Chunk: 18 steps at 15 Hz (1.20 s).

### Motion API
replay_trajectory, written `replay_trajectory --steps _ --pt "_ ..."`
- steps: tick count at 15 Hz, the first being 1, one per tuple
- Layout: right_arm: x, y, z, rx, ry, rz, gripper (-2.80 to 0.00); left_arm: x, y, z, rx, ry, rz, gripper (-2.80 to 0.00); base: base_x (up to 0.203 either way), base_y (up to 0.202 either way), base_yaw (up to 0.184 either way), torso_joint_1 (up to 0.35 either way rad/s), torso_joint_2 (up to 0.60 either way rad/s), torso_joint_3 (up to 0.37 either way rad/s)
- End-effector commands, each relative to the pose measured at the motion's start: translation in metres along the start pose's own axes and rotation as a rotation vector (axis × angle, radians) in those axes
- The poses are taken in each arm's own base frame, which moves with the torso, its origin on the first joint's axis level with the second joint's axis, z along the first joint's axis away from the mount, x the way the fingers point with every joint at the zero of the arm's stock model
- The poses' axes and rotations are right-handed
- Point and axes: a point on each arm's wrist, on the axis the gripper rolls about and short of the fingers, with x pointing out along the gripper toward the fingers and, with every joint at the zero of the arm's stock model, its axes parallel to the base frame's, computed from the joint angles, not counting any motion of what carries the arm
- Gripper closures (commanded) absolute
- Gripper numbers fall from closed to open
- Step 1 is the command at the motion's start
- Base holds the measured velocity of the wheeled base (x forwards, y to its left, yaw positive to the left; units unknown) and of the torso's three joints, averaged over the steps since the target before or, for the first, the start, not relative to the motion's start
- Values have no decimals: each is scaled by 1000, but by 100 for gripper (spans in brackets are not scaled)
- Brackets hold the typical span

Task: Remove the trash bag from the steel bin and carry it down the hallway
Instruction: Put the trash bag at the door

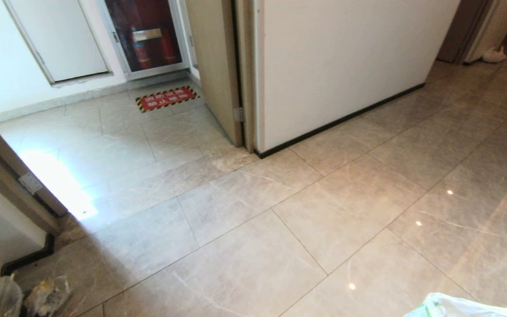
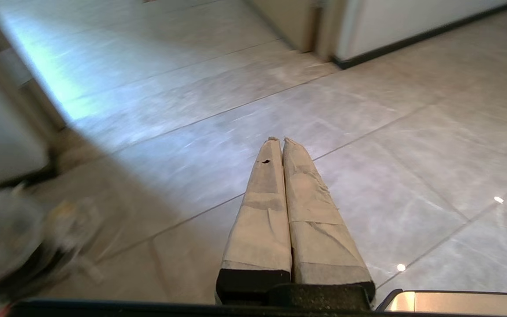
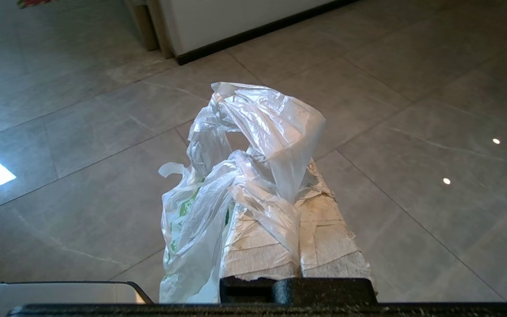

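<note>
The trash bag, thin white crinkly plastic with green print, is bunched over my right gripper, which is shut on it; the bag hangs down one side of the taped fingers. In the head view only a corner of the trash bag shows, at the bottom right edge. My left gripper is shut with nothing in it, held above the floor. The hallway floor of glossy grey marble-veined tiles lies ahead. The steel bin is out of view.
A white wall with black skirting juts in ahead, beside an open doorway. Beyond it lie a red warning mat and a fire-extinguisher cabinet. Clear plastic bags sit at the lower left by a wall corner. A white bag lies far right.
</note>
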Motion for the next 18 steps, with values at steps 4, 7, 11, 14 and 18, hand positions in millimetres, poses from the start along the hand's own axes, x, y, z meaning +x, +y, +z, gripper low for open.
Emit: replay_trajectory --steps 4,7,11,14,18 --pt "0 0 0 0 -1 0 0 0 0 0 -2 0 0 0 0 9 -172 4 4 4" --pt "0 0 0 0 1 0 0 0 0 0 -3 0 0 0 0 8 -169 3 7 1" --pt "0 0 0 0 1 0 0 0 0 0 -5 1 1 0 0 4 -122 2 4 3" --pt "0 0 0 0 1 0 0 0 0 0 -5 0 0 0 0 0 0 1 1 -92" --pt "0 0 0 5 1 0 0 0 0 0 -5 1 0 0 0 0 0 3 1 -190"
